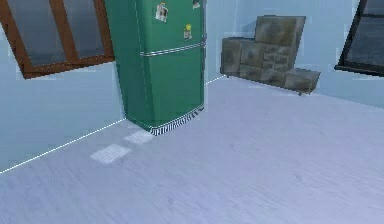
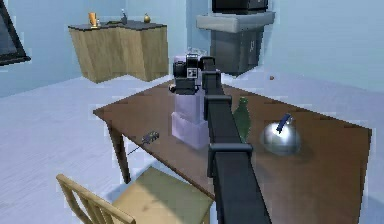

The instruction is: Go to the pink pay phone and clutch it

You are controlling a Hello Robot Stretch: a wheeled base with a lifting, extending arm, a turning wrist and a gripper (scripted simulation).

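Brown wood forms the rectangular desk (image 2: pixel 320 175) that carries the task's item. Pale pink, box-shaped pay phone (image 2: pixel 186 124): upright, toward the desk's left end, set back from the left edge. Dark square arm bar (image 2: pixel 228 165): crosses the desk from its near edge and ends at the pay phone's top. Pincer (image 2: pixel 182 84): at the pay phone's upper part; neither contact nor whether it holds anything can be told. Green glass bottle (image 2: pixel 241 116): upright, just right of the arm bar. Silver domed metal vessel (image 2: pixel 281 137): right of the bottle, mid-desk. Light wooden chair (image 2: pixel 98 203): at the desk's near-left corner. Elsewhere in the room, a green two-door refrigerator (image 1: pixel 160 60) stands beside a brown-framed window (image 1: pixel 60 35).
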